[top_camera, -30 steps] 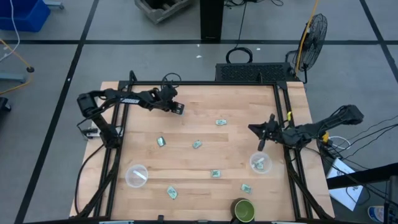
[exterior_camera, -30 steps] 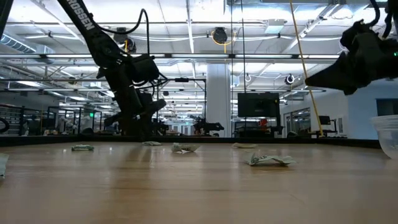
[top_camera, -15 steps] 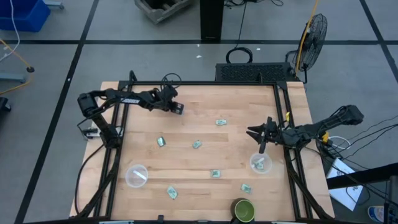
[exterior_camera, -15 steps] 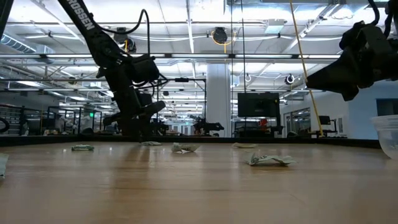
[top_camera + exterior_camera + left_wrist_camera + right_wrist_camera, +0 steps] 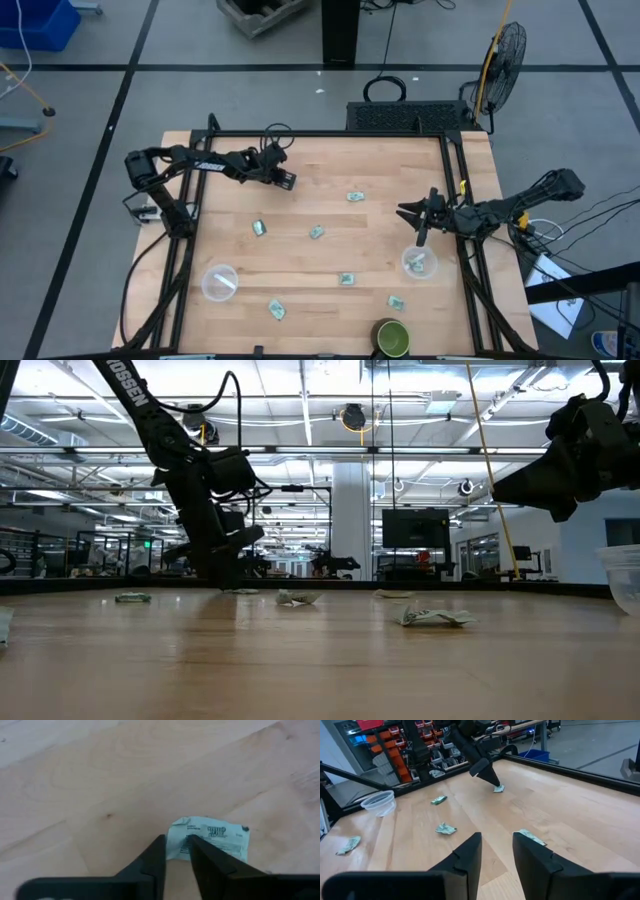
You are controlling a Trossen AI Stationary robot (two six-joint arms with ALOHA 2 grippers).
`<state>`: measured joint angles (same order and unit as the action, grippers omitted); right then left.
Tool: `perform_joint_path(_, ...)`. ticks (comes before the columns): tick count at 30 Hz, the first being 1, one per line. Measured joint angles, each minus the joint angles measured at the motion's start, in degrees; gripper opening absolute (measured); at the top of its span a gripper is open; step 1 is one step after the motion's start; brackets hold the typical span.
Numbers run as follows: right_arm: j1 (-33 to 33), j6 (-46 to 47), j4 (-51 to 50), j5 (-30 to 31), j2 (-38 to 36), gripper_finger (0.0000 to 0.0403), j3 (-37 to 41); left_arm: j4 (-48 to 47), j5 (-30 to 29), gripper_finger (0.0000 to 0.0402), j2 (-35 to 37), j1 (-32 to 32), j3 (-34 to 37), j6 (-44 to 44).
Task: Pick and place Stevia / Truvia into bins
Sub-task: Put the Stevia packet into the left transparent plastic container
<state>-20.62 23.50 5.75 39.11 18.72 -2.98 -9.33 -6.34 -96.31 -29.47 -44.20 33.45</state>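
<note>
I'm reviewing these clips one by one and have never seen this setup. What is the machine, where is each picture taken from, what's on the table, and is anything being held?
It is a robot with two dark arms at a wooden table. One picture looks straight down, one looks level across the tabletop, and one comes from a camera on each wrist.

The left gripper is down at the far left part of the table, its fingers closed to a narrow gap around the edge of a Stevia packet lying on the wood. The right gripper hangs open above the right clear cup, which already holds a packet.

More packets lie scattered, for example one mid-table. There is also a left clear cup and a dark green cup at the near edge.
</note>
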Motion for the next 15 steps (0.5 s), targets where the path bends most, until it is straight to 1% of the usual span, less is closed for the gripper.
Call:
perform_joint_path(4,0.00,0.02,0.00,0.02,0.00,0.0101,0.04,-0.18,-0.87,0.0020,0.04,-0.03,0.40,-0.62)
perform_joint_path(5,0.00,0.02,0.00,0.02,0.00,0.0101,0.04,-0.14,-1.29,0.0011,0.04,-0.02,0.41,-1.52)
perform_joint_path(8,0.00,-0.09,0.03,0.03,0.00,0.0101,0.04,0.07,-1.40,0.0008,0.50,0.11,0.51,-5.09)
perform_joint_path(11,0.00,-0.17,0.03,0.07,0.00,0.0101,0.04,-1.05,1.26,0.0004,2.64,0.78,0.70,-8.85)
perform_joint_path(13,0.02,-0.39,0.05,0.07,0.00,0.0100,0.07,-3.35,3.33,0.0004,5.61,1.58,0.13,-11.23)
perform_joint_path(15,0.02,-0.56,0.05,0.09,0.00,0.0100,0.07,-8.26,3.61,0.0003,9.89,2.71,-0.68,-12.62)
